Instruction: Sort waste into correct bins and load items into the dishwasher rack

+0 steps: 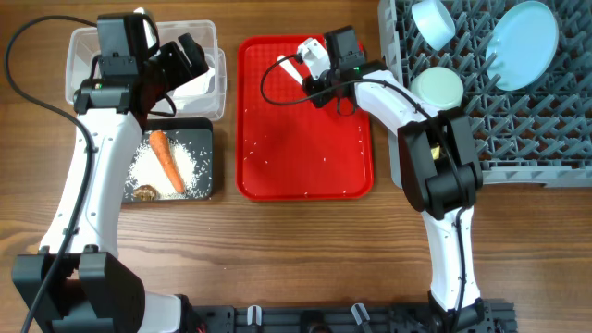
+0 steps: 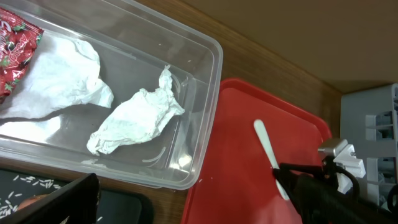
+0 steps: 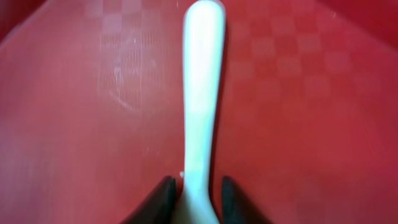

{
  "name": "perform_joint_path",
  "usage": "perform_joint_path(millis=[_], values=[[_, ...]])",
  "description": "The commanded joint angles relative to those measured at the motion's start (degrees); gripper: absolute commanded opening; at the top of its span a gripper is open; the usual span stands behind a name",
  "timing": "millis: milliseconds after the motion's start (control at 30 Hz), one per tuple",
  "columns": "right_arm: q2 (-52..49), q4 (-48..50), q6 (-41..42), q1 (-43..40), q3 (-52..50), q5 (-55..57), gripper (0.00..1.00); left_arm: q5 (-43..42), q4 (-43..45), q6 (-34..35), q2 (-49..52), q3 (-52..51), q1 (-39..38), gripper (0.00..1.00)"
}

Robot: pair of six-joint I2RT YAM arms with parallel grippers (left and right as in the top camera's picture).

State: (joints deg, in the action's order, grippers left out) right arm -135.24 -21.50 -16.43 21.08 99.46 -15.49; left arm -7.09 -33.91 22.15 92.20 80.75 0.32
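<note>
The white plastic spoon lies on the red tray's far end. It also shows in the left wrist view and the right wrist view. My right gripper is closing on its handle, low on the tray. My left gripper is open and empty above the clear tub's near right corner. The tub holds two crumpled napkins and the red-and-white wrapper. The black tray holds the carrot, rice and the brown lump.
The grey dishwasher rack at the right holds the pale blue plate, pale blue bowl and mint green bowl. The red tray carries a few stray rice grains. The yellow cup is mostly out of view.
</note>
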Motion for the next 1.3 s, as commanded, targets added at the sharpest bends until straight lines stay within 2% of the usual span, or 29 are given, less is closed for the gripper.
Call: perform_joint_path(millis=[0, 200, 400, 700, 767, 833, 1167, 1267], values=[[-2.1, -4.8, 3.1, 0.2, -1.9, 3.4, 0.10, 0.5, 0.2, -0.9, 0.2, 0.5, -0.2, 1.00], [-1.2, -12.6, 5.3, -0.1, -1.9, 3.4, 0.04, 0.5, 0.2, -0.9, 0.2, 0.5, -0.2, 1.00], [6.4, -19.0, 7.6, -0.4, -1.9, 0.7, 0.04, 0.5, 0.2, -0.9, 0.2, 0.5, -0.2, 1.00], [6.4, -27.2, 5.8, -0.4, -2.0, 0.8, 0.06, 0.5, 0.2, -0.9, 0.2, 0.5, -0.2, 1.00], [6.4, -27.2, 5.2, -0.3, -2.0, 0.7, 0.55, 0.5, 0.2, -0.9, 0.2, 0.5, -0.2, 1.00], [6.4, -27.2, 4.0, -0.2, -2.0, 0.3, 0.66, 0.5, 0.2, -0.9, 0.2, 0.5, -0.2, 1.00], [6.2, -27.4, 3.2, 2.8, -2.0, -3.3, 0.65, 0.5, 0.2, -0.9, 0.2, 0.5, -0.2, 1.00], [5.2, -25.3, 8.9, 7.7, -3.4, 10.4, 0.63, 0.5, 0.2, -0.9, 0.2, 0.5, -0.2, 1.00]])
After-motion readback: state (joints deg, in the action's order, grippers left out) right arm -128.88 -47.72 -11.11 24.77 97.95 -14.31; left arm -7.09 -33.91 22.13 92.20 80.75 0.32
